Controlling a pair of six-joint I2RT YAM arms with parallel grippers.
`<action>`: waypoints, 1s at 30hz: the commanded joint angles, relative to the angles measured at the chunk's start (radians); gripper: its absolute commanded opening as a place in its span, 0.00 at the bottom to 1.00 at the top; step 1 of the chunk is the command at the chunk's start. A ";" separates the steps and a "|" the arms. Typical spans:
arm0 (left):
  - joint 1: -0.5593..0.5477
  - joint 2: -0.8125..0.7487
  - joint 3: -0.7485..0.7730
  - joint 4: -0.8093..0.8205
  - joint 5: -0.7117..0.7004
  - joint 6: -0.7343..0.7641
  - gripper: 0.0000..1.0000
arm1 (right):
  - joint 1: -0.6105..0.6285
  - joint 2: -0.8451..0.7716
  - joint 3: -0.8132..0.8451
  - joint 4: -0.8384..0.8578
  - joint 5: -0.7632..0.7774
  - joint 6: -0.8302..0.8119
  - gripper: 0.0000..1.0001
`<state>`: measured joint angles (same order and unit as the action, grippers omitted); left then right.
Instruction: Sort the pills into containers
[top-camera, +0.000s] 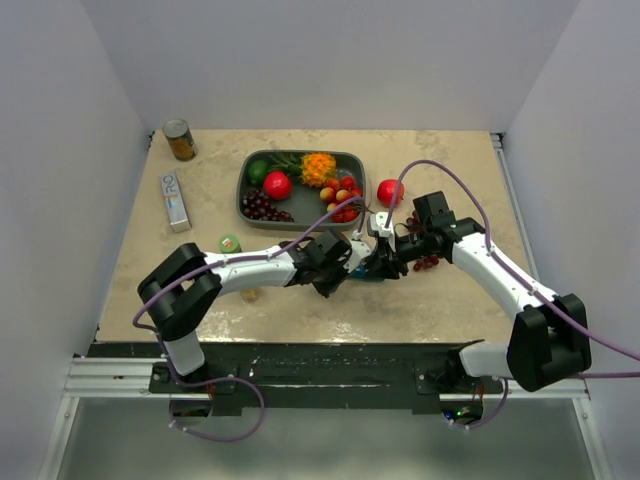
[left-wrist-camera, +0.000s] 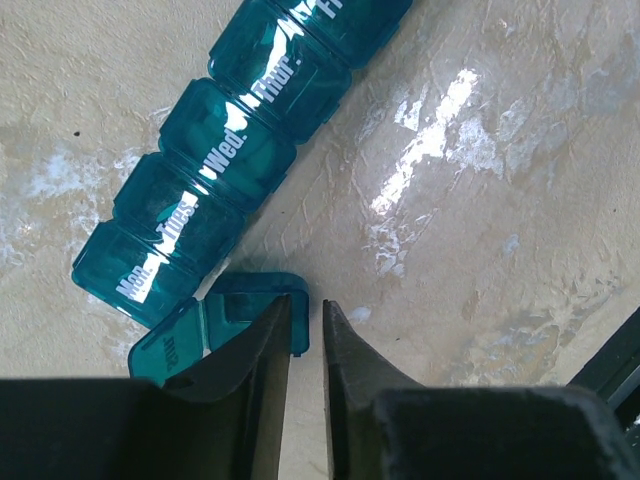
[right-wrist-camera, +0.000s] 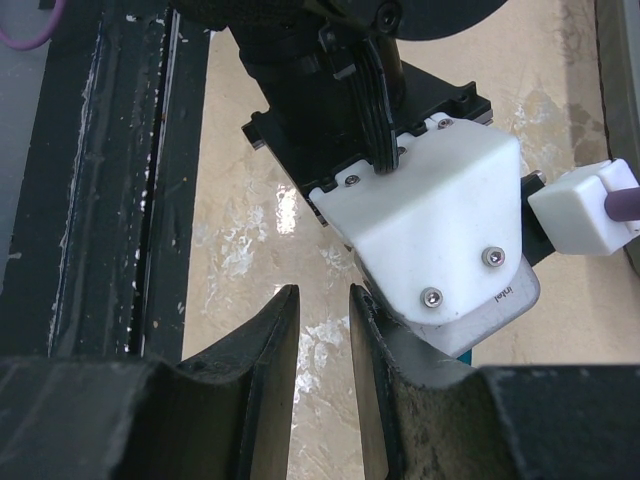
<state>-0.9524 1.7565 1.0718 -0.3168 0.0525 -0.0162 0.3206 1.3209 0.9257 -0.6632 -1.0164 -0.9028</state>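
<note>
The containers (left-wrist-camera: 230, 150) are a teal strip of cells marked Mon to Fri, lying diagonally on the table with their lids shut. A further cell marked Sun (left-wrist-camera: 185, 340) sits at the strip's near end with its lid (left-wrist-camera: 255, 295) swung open. My left gripper (left-wrist-camera: 306, 305) hovers at that lid; the jaws stand a narrow gap apart with nothing between them. Its left finger (left-wrist-camera: 265, 345) overlaps the lid. My right gripper (right-wrist-camera: 322, 295) is narrowly open and empty, right beside the left wrist's white camera housing (right-wrist-camera: 430, 220). Both grippers meet at mid-table (top-camera: 372, 262). I can make out no pills.
A grey tray (top-camera: 245, 195) of fruit stands at the back. A red fruit (top-camera: 390, 191) and dark grapes (top-camera: 427, 263) lie right of it. A tin can (top-camera: 179, 139), a white box (top-camera: 176, 200) and a small green-capped item (top-camera: 230, 243) are on the left. The black front rail (right-wrist-camera: 90, 200) is close.
</note>
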 joint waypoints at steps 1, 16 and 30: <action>-0.065 -0.045 0.045 -0.007 0.078 0.059 0.26 | -0.005 -0.014 0.062 0.140 -0.024 -0.039 0.31; -0.065 -0.294 0.002 -0.013 0.098 -0.053 0.61 | -0.052 -0.029 0.096 0.037 -0.047 -0.126 0.43; 0.049 -0.899 -0.219 -0.318 -0.342 -0.439 0.83 | -0.072 -0.034 0.064 0.102 -0.031 -0.068 0.74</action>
<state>-0.9695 0.9257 0.8982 -0.4191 -0.0856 -0.2810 0.2485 1.3064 0.9852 -0.6029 -1.0409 -0.9863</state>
